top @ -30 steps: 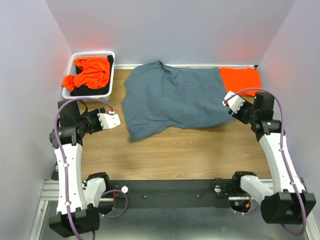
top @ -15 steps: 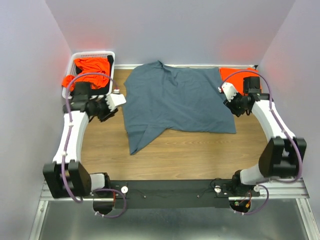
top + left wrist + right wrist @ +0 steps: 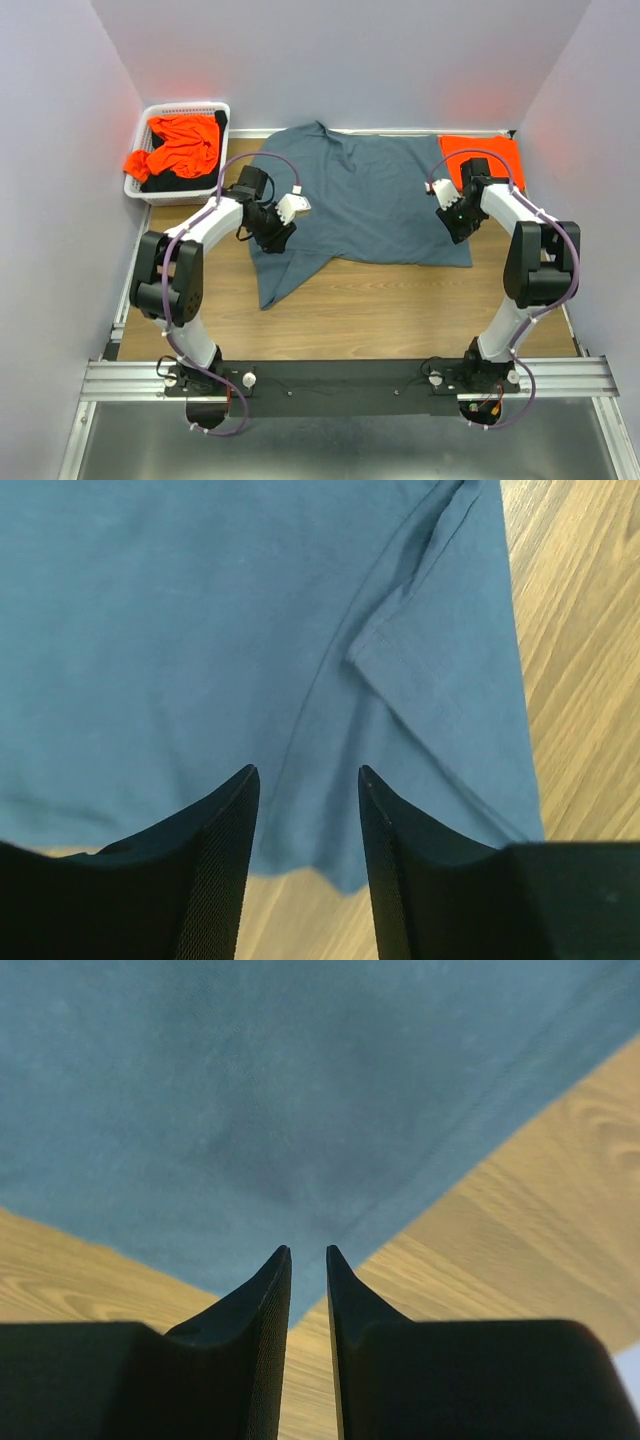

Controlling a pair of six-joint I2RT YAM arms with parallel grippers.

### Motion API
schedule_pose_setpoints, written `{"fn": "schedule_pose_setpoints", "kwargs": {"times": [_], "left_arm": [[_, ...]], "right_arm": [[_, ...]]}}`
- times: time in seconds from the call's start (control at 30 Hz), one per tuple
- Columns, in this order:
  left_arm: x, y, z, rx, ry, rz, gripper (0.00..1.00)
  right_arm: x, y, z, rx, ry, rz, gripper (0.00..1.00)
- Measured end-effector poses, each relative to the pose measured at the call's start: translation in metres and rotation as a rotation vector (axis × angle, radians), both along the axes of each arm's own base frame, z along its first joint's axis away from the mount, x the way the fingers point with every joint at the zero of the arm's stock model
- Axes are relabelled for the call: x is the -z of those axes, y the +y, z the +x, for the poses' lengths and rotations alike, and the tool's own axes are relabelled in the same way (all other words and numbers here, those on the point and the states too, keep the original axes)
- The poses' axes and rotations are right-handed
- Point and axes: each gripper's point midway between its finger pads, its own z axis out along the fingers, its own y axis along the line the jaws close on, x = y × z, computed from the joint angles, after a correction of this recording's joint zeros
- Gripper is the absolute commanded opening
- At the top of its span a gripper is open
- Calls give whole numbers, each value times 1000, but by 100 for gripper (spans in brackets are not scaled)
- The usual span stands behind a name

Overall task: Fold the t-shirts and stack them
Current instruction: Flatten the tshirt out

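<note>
Left pincer [image 3: 307,772] hangs spread over the blue-grey t-shirt [image 3: 360,200]; right pincer [image 3: 308,1250], nearly together but empty, sits at its corner. You seem to be starting the fold, so pinch both edges next.

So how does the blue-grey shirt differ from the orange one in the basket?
The blue-grey shirt lies spread out on the table; the orange shirt is bunched up in the white basket, part over its rim. The blue-grey shirt covers far more area than the orange shirt. Both are plain.
</note>
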Motion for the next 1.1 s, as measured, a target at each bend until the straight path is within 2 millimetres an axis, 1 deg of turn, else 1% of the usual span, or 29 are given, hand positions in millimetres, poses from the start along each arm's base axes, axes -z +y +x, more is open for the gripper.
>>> {"fn": "schedule_pose_setpoints", "kwargs": {"times": [0.03,0.13,0.27,0.37,0.47,0.53,0.63,0.67,0.73,0.77,0.8,0.9,0.93,0.97,1.0,1.03,1.07,1.1], "left_arm": [[5,-2,-1,-7,22,0,54],[21,-17,-2,16,62,2,56],[34,-30,-7,40,106,-4,57],[38,-37,-9,52,126,-15,56],[40,-42,-7,60,135,-26,47],[39,-44,-7,65,135,-34,38],[38,-52,-12,93,138,-44,29],[38,-56,-16,110,141,-47,27],[35,-63,-21,139,139,-52,12],[34,-65,-23,151,137,-52,3],[31,-68,-26,168,131,-54,0],[20,-76,-34,210,109,-60,0],[15,-80,-40,240,99,-58,0],[12,-84,-48,274,95,-54,4],[10,-89,-55,312,90,-48,25],[8,-95,-66,359,89,-43,34],[8,-102,-83,424,91,-33,40],[8,-106,-97,467,100,-24,43]], "right_arm": [[6,0,-2,13,20,2,27],[14,0,-5,35,48,5,27],[14,1,-5,51,54,8,27],[12,1,-3,54,48,8,26],[11,0,-3,56,47,5,26],[11,-1,-3,57,47,0,26],[12,-2,-3,58,49,-3,26],[12,-2,-3,58,49,-4,26],[12,-2,-3,58,51,-5,25],[12,-2,-4,58,53,-5,25],[12,-2,-4,58,54,-5,24],[13,-2,-4,58,56,-5,24],[13,-2,-5,58,58,-6,24],[13,-2,-5,58,58,-6,24],[13,-2,-5,59,58,-9,24],[13,-2,-5,58,58,-9,24],[13,-3,-5,58,59,-10,23],[13,-3,-5,57,58,-11,23]]}}
